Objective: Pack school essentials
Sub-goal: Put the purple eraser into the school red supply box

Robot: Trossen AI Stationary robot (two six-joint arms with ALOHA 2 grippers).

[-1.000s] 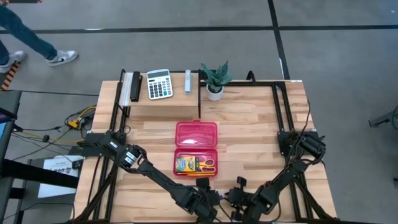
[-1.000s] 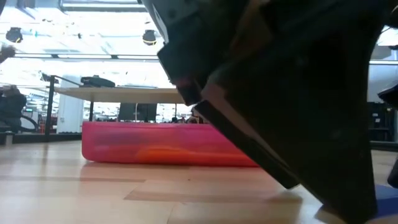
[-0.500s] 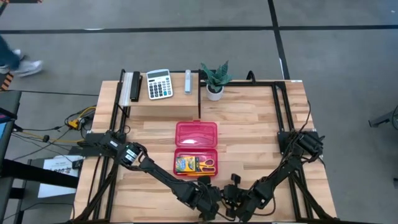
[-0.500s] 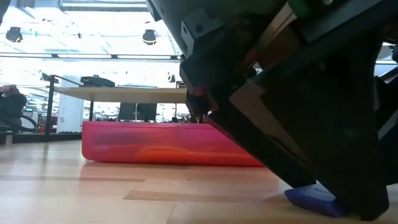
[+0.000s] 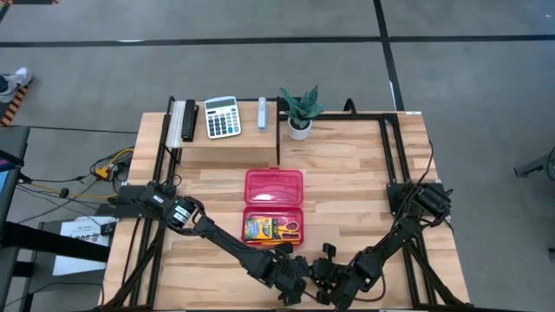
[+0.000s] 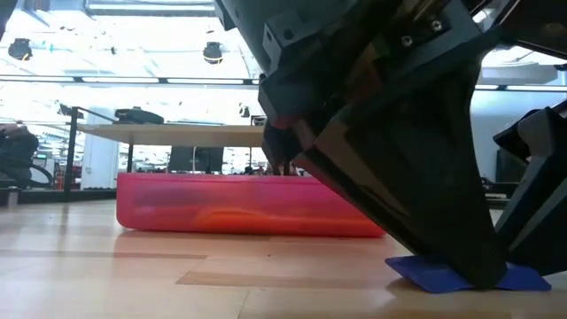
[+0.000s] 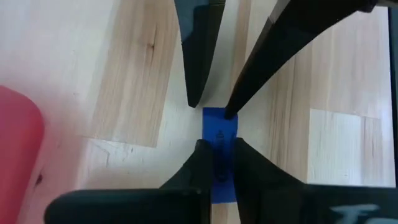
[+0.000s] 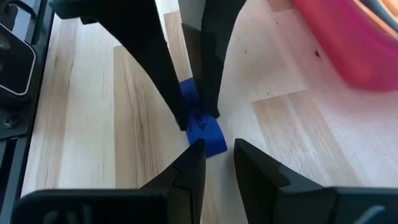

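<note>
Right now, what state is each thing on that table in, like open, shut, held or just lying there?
Pink pencil case: open, lid folded back, flat on the table.
Crayon box: lying inside the case.
Scissors: lying inside the case, beside the crayons.
Blue eraser: on the table, pinched.
Left gripper: shut on the eraser.
Right gripper: part open, at the eraser's other end.

Grey floor (image 5: 260, 52) with dark lines, bright ceiling lights (image 6: 133, 35), distant table (image 6: 168, 133)

From overhead the blue eraser (image 6: 468, 274) stays hidden beneath both grippers at the near counter (image 5: 347, 182) edge; low view shows only its ends past a dark finger, pink case (image 6: 248, 206) contents blurred.
</note>
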